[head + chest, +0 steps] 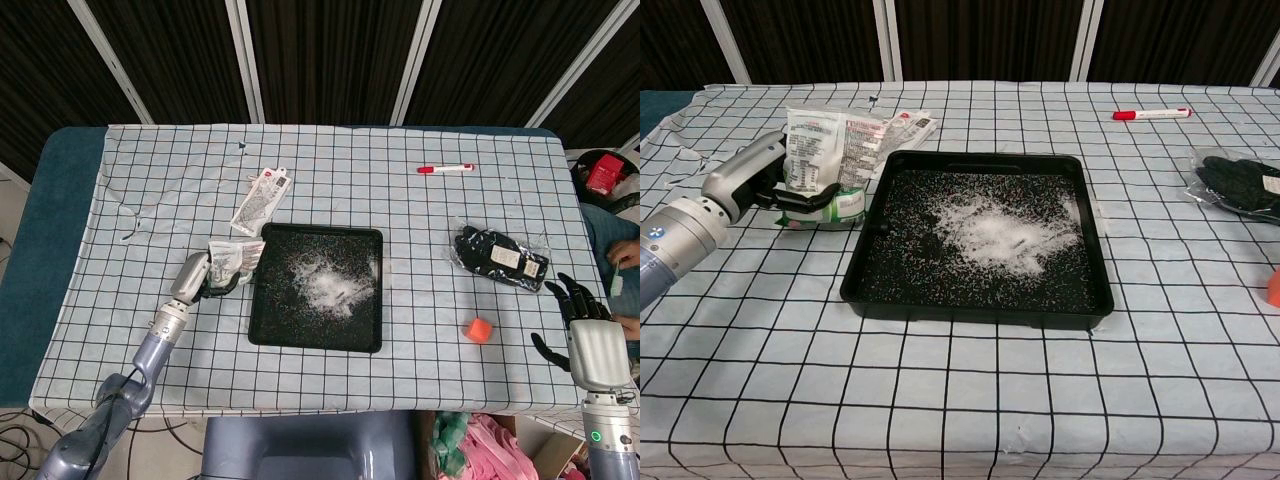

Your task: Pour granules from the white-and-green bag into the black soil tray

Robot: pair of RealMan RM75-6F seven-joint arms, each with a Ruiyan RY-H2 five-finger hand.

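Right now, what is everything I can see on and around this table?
Tablecloth: one, white with a black grid, covering the table.
Tray: one, black, centre of the table, a white patch of granules inside.
Bag: one, white and green, upright just left of the tray.
Flat packet: one, white with print, behind the bag.
Marker: one, red and white, far right side.
Gloves in a clear wrapper: one pack, black, right side.
Cube: one, orange, near the right front.
Left hand: silver and black, holding the bag.
Right hand: black fingers spread, empty, at the table's right front corner.
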